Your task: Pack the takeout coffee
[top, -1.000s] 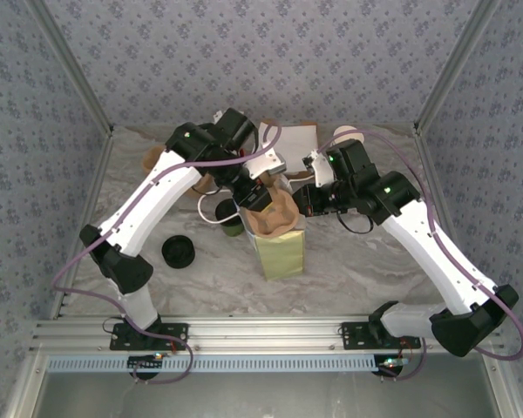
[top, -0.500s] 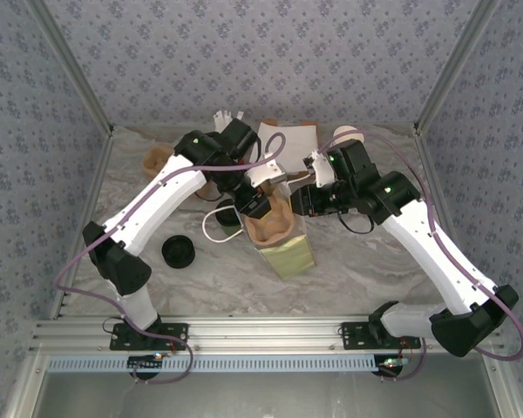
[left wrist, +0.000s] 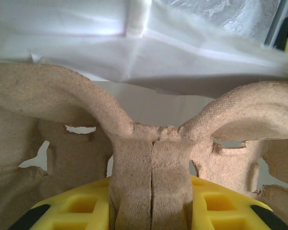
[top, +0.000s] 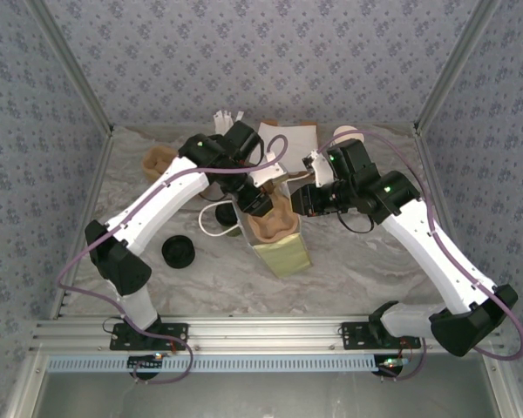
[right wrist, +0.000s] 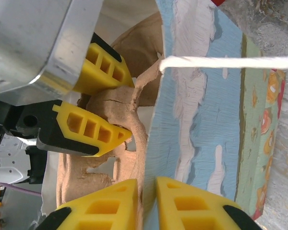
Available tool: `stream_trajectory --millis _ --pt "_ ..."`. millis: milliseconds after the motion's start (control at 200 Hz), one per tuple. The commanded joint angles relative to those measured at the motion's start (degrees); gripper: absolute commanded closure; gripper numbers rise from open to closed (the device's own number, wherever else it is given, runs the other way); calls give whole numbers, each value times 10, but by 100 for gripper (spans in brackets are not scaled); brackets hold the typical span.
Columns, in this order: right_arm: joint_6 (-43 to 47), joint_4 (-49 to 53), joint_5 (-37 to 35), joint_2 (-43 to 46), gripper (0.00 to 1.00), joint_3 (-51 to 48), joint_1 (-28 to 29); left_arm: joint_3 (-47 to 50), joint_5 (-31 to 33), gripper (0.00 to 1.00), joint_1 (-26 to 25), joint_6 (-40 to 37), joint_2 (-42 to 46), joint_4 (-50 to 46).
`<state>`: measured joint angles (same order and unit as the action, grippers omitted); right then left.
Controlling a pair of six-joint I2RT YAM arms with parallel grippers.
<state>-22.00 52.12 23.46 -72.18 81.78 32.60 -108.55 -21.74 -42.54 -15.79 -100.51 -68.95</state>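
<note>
Carrier [left wrist: 151, 143] clamped in left end effector [left wrist: 151, 208], paper bag [top: 283, 252] newly tilted, right end effector [right wrist: 146, 191] pinching its wall.

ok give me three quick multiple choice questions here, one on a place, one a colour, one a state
1. Where is the pulp cup carrier? A) flat on the table B) in the paper bag's open mouth C) under the bag
2. What colour are the left gripper's fingers? A) yellow B) red C) white
3. What is the right gripper doing? A) hanging open B) holding a cup C) pinching the bag's wall
Answers: 1 B, the top view shows it sunk in the bag's mouth; 2 A, yellow shows either side of the carrier's ridge; 3 C, its fingers meet on the printed wall.
</note>
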Motion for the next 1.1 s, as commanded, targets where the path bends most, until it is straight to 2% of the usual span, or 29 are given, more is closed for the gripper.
stream_trajectory --millis 0,415,815,1094 --pt "0 0 18 -1 82 -5 -4 -3 13 70 -9 5 15 18" --pt "-36 -20 9 17 79 -29 -27 14 48 70 -52 -28 0 20" --pt "-115 -84 9 89 79 -109 -68 13 113 71 -77 -47 -26 24" --pt "-136 -112 21 112 70 -129 -79 6 119 71 -92 -56 -41 19"
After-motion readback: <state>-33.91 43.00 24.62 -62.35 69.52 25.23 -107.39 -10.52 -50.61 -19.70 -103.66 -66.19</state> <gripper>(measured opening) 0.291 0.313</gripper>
